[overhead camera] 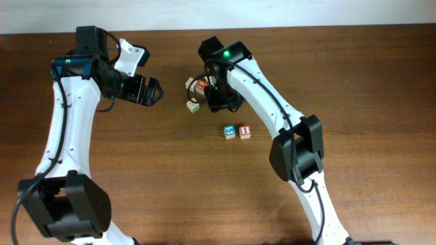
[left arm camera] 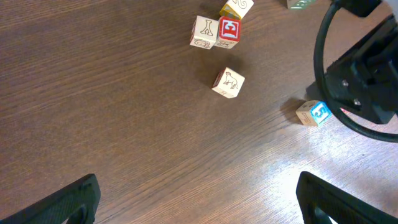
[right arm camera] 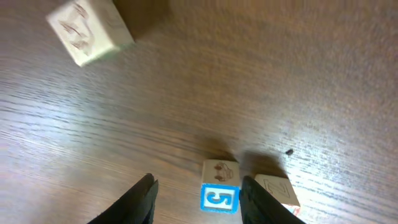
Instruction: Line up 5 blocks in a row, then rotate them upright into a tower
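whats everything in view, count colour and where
blue-marked cube: 1, pale wood with blue 5, mid-table
red-marked cube: 1, pale wood and red, beside it
plain cube, red cube: 2, side by side, touching
animal-outline cube: 1, pale, alone near that pair
yellowish-green cube: 1, behind the red cube
green-marked cube: 1, cut off at left wrist view's top
table: 1, dark brown wood
left hand: 1, black, open, empty
right hand: 1, black, jaws apart, near the blue-marked cube
left arm, right arm: 2, white and black

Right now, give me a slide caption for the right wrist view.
Open right gripper framing a blue 5 block, a pale cube beyond.
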Controlling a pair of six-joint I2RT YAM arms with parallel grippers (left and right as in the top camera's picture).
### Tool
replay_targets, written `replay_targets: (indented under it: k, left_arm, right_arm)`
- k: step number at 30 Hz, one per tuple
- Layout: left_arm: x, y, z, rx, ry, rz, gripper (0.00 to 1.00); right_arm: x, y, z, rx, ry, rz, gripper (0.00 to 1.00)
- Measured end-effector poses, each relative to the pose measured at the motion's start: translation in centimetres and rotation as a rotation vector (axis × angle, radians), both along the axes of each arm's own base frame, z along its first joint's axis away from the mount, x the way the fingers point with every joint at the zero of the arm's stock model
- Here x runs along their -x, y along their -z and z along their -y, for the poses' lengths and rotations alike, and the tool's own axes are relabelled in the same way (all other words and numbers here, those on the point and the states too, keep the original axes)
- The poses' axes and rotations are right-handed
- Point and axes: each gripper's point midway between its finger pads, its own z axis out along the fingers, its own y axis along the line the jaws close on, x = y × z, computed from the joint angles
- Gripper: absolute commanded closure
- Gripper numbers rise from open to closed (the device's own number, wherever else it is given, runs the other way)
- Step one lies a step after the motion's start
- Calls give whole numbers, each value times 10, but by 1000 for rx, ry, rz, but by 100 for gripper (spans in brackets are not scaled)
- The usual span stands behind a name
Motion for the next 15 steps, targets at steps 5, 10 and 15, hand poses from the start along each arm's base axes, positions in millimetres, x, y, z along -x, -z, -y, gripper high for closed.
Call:
replay_targets:
  k: [5, 10, 15]
  left_arm:
    - [0, 0, 0, 0, 0, 0, 1]
    - [0, 0, 0, 0, 0, 0, 1]
    - [-4, -2, 0, -1, 0, 18, 1]
  right_arm:
    - [-25, -6, -25, -111, 29, 93, 56]
    - [-46, -14, -52, -197, 46, 194, 55]
    - [-42, -3, -79, -223, -15, 219, 55]
